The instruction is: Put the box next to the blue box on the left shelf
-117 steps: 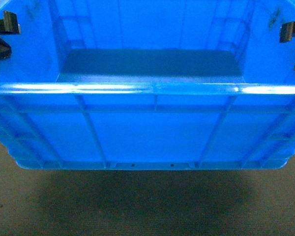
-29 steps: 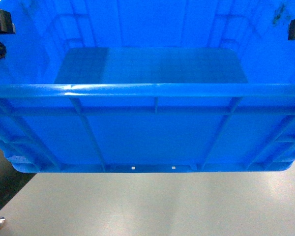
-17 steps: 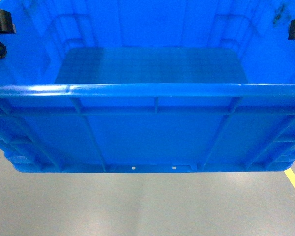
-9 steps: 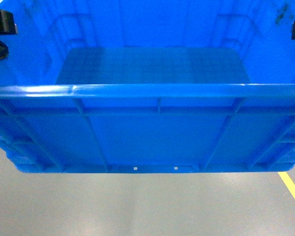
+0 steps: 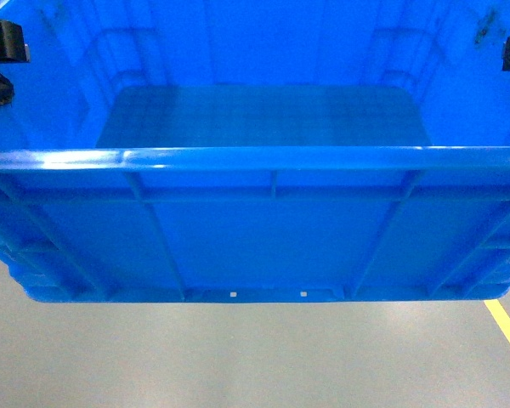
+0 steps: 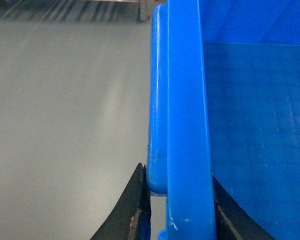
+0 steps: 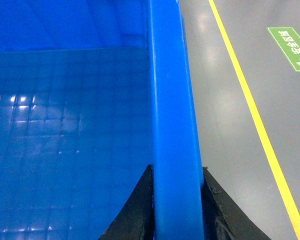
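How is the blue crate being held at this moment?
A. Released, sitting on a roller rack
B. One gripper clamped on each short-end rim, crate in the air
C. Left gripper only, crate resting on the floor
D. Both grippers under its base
B: the left gripper and the right gripper each pinch an end rim of the box, which hangs above the grey floor.

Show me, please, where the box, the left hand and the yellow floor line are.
box [image 5: 263, 246]: head view, near outer wall.
left hand [image 6: 177, 207]: left wrist view, between its fingertips, on the rim.
yellow floor line [image 7: 250, 105]: right wrist view, mid-stripe.
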Motion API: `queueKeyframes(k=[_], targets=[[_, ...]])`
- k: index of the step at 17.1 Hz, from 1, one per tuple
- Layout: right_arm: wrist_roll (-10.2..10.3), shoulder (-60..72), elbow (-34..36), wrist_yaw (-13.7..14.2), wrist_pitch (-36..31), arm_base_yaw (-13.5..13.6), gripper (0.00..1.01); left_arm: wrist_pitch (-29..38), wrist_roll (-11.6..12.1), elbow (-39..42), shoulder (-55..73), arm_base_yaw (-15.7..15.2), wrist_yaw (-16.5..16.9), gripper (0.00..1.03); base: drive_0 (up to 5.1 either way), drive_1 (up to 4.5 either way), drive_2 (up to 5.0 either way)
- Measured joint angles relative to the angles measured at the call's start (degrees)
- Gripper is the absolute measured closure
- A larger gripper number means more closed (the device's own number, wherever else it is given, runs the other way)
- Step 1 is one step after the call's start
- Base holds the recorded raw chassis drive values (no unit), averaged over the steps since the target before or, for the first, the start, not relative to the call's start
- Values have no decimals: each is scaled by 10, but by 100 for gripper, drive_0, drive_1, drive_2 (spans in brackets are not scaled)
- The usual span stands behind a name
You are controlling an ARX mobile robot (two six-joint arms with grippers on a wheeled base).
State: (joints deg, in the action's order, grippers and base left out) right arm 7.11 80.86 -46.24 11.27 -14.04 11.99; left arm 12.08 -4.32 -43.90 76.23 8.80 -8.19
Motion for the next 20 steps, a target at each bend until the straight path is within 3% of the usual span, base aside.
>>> queueKeyframes(k=[20], targets=[[1,0,0,0,0,0,83,2,0,0,0,0,-1,84,-9,407,-424]])
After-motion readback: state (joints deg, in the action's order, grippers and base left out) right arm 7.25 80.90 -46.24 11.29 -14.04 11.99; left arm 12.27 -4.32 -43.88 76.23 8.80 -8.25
